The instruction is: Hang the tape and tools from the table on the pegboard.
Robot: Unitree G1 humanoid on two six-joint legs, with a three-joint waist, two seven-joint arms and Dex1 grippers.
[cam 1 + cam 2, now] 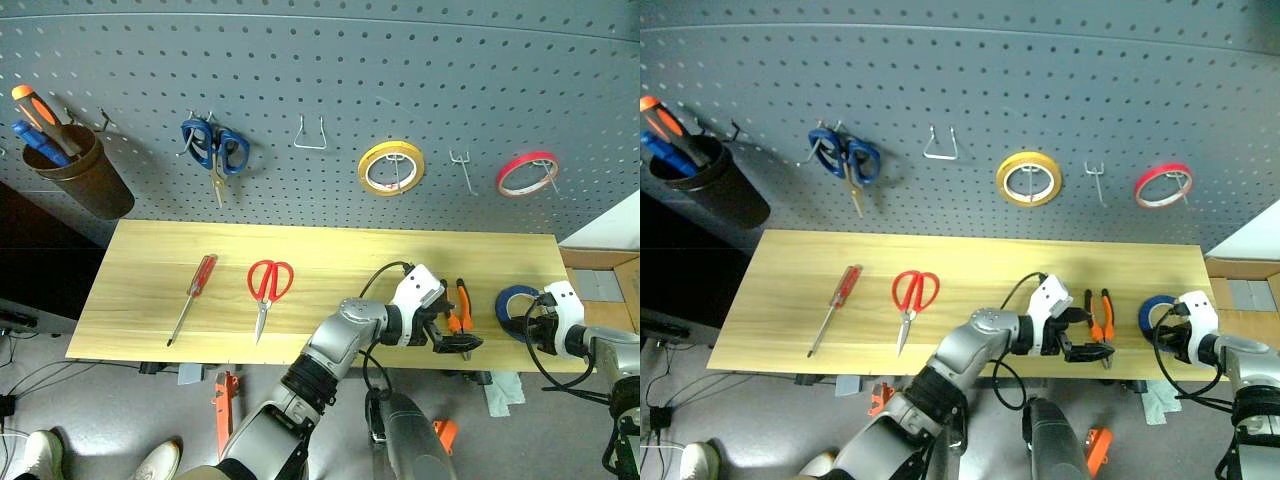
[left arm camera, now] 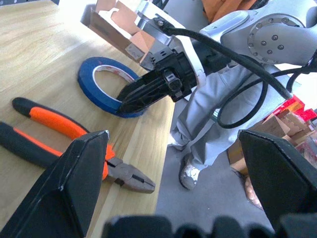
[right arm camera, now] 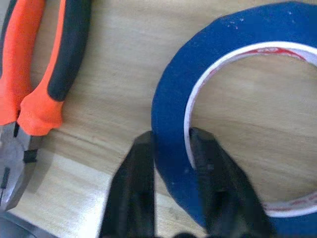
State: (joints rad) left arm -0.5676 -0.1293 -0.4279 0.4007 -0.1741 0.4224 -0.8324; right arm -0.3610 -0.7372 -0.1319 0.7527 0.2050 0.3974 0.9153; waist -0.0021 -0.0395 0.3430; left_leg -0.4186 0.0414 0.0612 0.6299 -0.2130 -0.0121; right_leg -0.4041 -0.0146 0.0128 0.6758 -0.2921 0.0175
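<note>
At the right end of the light wooden plank tabletop (image 1: 330, 262), the right tool (image 3: 172, 141) is clenched on the thin blue ring of tape (image 3: 173, 114), one finger outside the band and one inside the open centre, a hold that should keep the hole free for a hook. Just beside it lie the orange-and-black-handled pliers (image 1: 458, 318), over which the left tool (image 1: 452, 340) hovers with fingers spread wide, grasping nothing. Above, the dark grey perforated pegboard (image 1: 320, 80) offers bare metal hooks. The right wrist view confirms the straddling grip; the head views place it.
</note>
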